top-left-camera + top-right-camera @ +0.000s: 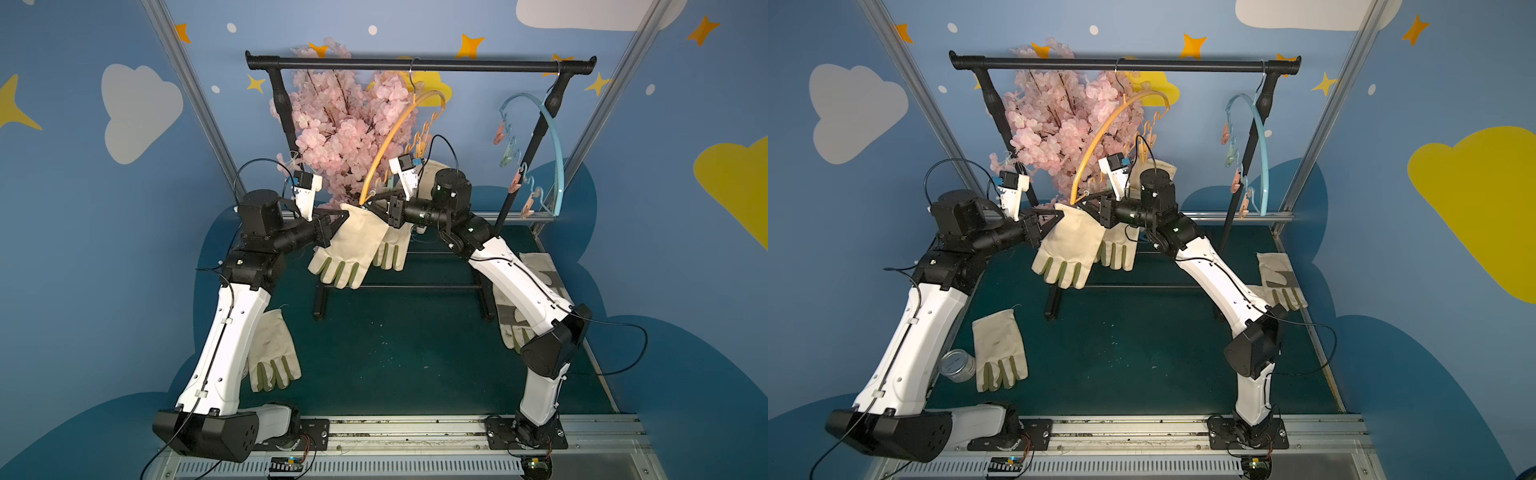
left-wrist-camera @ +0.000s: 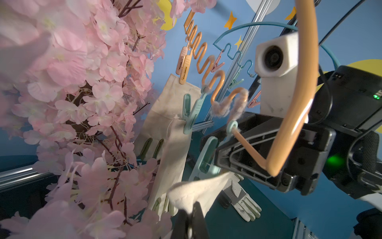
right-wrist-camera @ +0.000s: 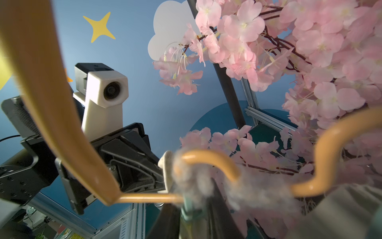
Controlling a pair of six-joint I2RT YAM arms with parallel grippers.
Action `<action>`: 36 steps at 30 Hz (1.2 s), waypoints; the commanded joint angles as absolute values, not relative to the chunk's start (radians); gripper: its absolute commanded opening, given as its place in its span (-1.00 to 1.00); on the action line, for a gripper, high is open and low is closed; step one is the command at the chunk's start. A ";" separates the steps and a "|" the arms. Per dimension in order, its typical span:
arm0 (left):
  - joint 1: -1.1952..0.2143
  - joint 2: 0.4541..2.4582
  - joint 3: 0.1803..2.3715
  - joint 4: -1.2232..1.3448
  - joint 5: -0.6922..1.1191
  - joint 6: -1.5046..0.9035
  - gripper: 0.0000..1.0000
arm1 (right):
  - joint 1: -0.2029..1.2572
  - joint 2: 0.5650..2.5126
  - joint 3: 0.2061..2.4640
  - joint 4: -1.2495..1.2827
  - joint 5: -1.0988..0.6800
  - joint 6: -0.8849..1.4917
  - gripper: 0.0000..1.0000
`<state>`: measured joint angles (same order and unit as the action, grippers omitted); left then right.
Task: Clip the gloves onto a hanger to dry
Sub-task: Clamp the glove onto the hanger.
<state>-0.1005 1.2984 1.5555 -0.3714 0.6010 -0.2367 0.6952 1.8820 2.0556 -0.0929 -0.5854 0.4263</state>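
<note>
In both top views the left hand [image 1: 344, 215] is clamped on the cuff corner of a glove [image 1: 353, 249]. The glove hangs fingers down over the worktop [image 1: 395, 353], its cuff at the low end of the orange hanger [image 1: 395, 137]. The right hand [image 1: 1084, 202] reaches that same end. Blossom [image 1: 332, 133] crowds close behind, and open worktop lies below.

In the left wrist view the right hand squeezes a mint clip [image 2: 206, 153] just beside the cuff, with two clipped gloves [image 2: 171, 99] hanging near.

In the right wrist view the clip sits between the right hand's fingers [image 3: 219, 204].
</note>
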 commanded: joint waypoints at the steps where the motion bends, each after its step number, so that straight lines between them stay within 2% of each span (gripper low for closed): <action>1: -0.098 1.308 1.584 -0.343 0.624 -0.245 -0.94 | 0.694 1.848 2.048 -0.094 -0.595 0.418 -0.62; 2: -0.097 1.312 1.585 -0.346 0.627 -0.244 -0.94 | 0.695 1.847 2.048 -0.092 -0.594 0.419 -0.59; 3: -0.097 1.312 1.580 -0.347 0.628 -0.244 -0.94 | 0.693 1.846 2.048 -0.091 -0.594 0.418 -0.46; 4: -0.097 1.311 1.573 -0.347 0.629 -0.244 -0.94 | 0.693 1.845 2.048 -0.090 -0.590 0.418 -0.23; 6: -0.097 1.305 1.560 -0.343 0.626 -0.244 -0.94 | 0.693 1.841 2.046 -0.088 -0.583 0.419 0.07; 11: -0.097 1.301 1.539 -0.348 0.624 -0.235 -0.92 | 0.689 1.820 2.025 -0.068 -0.554 0.420 0.25; 12: -0.097 1.301 1.533 -0.347 0.624 -0.235 -0.80 | 0.687 1.811 2.016 -0.062 -0.548 0.420 0.29; 14: -0.097 1.297 1.522 -0.341 0.627 -0.244 -0.51 | 0.684 1.795 1.994 -0.049 -0.528 0.419 0.33; 17: -0.098 1.289 1.506 -0.347 0.630 -0.250 -0.20 | 0.680 1.762 1.957 -0.038 -0.507 0.419 0.36; 21: -0.098 1.255 1.468 -0.354 0.616 -0.266 0.01 | 0.677 1.703 1.886 -0.026 -0.470 0.404 0.38; 27: -0.097 1.168 1.387 -0.413 0.497 -0.299 0.09 | 0.675 1.590 1.763 -0.059 -0.369 0.345 0.38; 30: -0.095 1.120 1.358 -0.483 0.429 -0.302 0.20 | 0.674 1.523 1.688 -0.073 -0.328 0.307 0.38; 36: -0.066 1.018 1.274 -0.612 0.178 -0.353 0.29 | 0.672 1.415 1.555 -0.117 -0.277 0.263 0.39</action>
<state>-0.0864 1.0428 1.2991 -0.5098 0.3424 -0.3210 0.6754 1.4555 1.5925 -0.0902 -0.3229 0.3038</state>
